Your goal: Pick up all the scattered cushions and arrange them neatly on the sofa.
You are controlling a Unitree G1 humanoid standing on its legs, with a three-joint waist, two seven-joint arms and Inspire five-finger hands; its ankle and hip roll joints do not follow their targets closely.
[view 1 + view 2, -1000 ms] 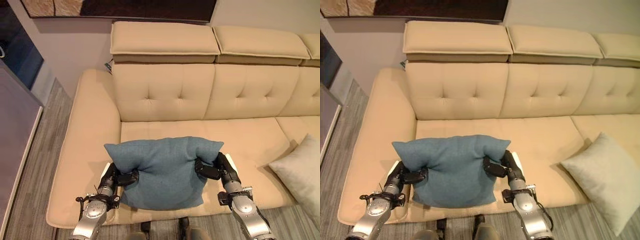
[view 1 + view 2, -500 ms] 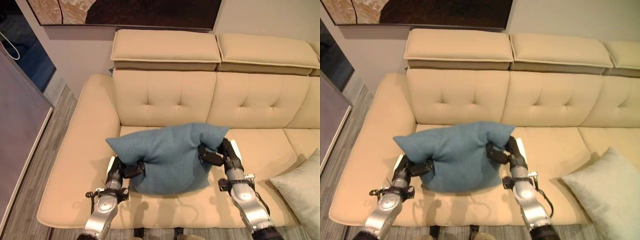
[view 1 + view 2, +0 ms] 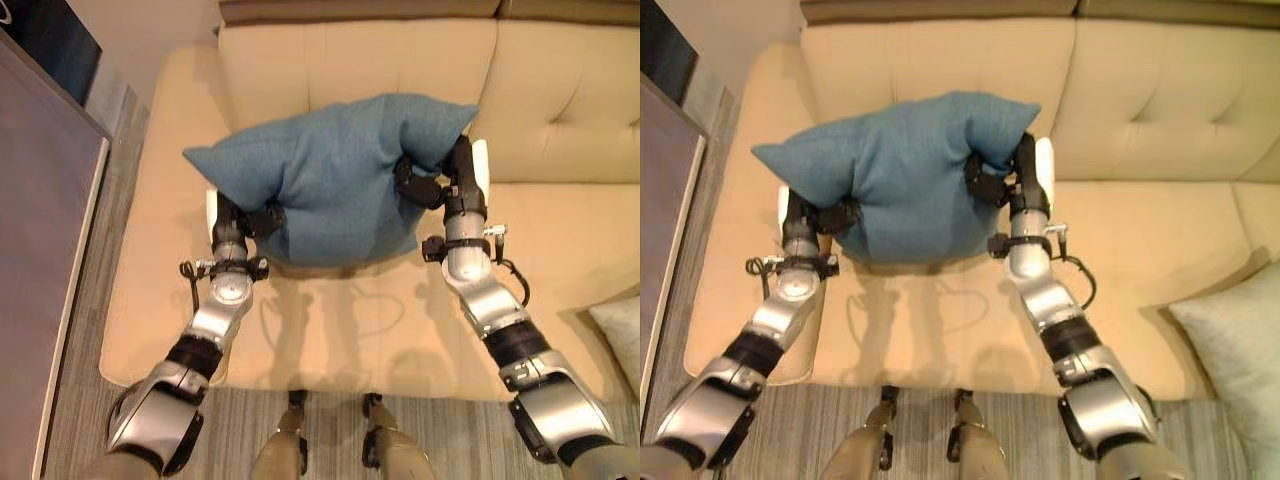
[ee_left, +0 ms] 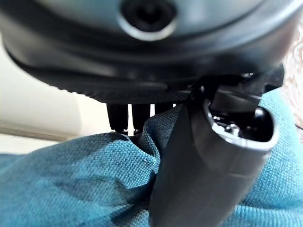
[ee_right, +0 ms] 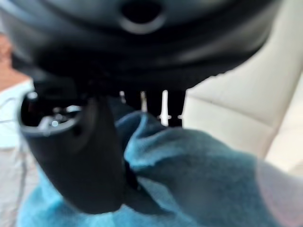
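Gripping a blue cushion [image 3: 335, 180] from both sides, the robot holds it up in front of the beige sofa [image 3: 560, 230], just above the seat and close to the tufted backrest [image 3: 340, 60] at the sofa's left end. The left hand [image 3: 240, 222] pinches the cushion's lower left edge, its dark thumb pressed into the fabric while the fingers curl behind the cloth; seen from the wrist, the thumb [image 4: 208, 156] digs a deep fold into the teal weave and the fingertips [image 4: 130, 118] are sunk in the fabric beyond it. The right hand [image 3: 437, 180] clamps the cushion's right edge in the same way, higher up near the upper right corner, its thumb [image 5: 85, 156] bearing down on the bunched cloth, its fingers on the far side. The cushion sags a little between the two grips, its upper corners poking out to either side past the hands. A second cushion, pale grey [image 3: 1240, 340], lies at the right end of the seat, well apart from the blue one. Grey wood-look flooring [image 3: 110, 420] runs along the front of the sofa, and a dark panel [image 3: 45, 230] stands to the left of it.
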